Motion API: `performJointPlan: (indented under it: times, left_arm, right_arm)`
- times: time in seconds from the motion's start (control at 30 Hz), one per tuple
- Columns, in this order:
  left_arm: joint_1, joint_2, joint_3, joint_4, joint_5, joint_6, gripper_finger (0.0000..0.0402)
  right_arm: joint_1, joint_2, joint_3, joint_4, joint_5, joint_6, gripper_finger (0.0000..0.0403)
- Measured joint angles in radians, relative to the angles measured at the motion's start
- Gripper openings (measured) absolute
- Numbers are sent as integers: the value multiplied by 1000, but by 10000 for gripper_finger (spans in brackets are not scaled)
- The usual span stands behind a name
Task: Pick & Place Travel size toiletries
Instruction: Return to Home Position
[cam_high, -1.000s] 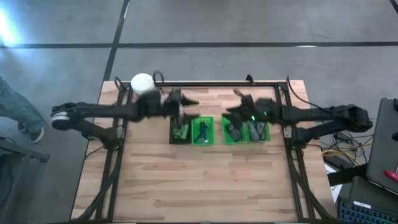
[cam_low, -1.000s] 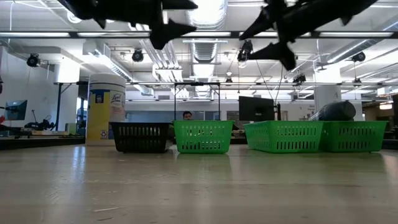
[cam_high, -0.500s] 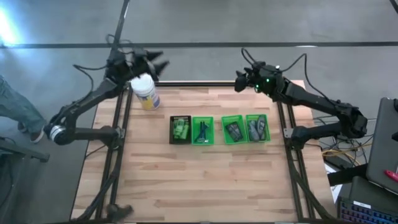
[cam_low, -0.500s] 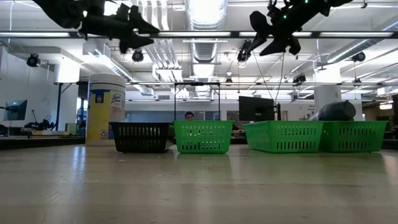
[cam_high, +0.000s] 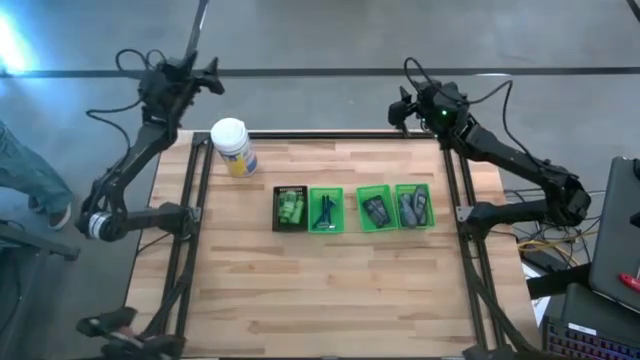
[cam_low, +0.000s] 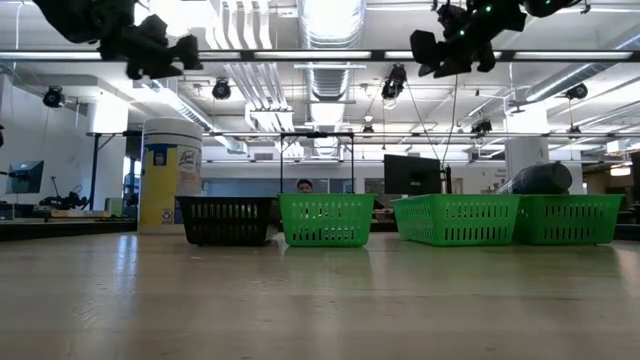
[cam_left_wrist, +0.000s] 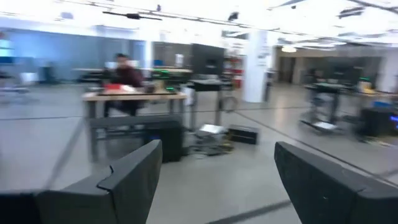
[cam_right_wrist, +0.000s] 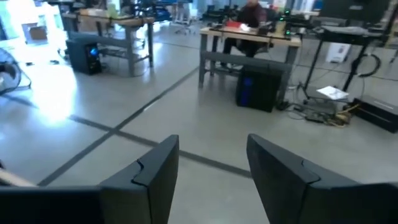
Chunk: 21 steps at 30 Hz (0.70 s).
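Left gripper (cam_high: 205, 73), right gripper (cam_high: 399, 108) farther back

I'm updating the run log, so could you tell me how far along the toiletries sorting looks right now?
Done: the toiletries sit sorted, green bottles in the black tray, black sticks and dark tubes in the green trays; none lies loose on the table. In hand: nothing; the left gripper and right gripper hang open and empty past the table's far edge. Left: seemingly only parking the arms.
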<state>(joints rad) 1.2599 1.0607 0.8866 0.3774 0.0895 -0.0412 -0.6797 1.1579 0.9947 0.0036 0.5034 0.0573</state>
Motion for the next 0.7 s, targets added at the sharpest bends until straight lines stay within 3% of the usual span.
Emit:
performJointPlan:
  times: [0.17,0.3,0.53,0.7]
  left_arm:
    - [49,-47,-41,6,-91,38,314]
    - [44,-58,-73,-23,-98,-9,314]
    - [13,-61,-111,-28,5,-512,314]
    - [8,-99,-159,-47,6,-636,314]
  right_arm:
    - [-3,-5,-5,7,6,-9,171]
    - [-1,-3,-20,2,3,12,160]
    - [-2,-6,-23,2,6,71,144]
    - [-2,-7,-22,1,6,71,132]
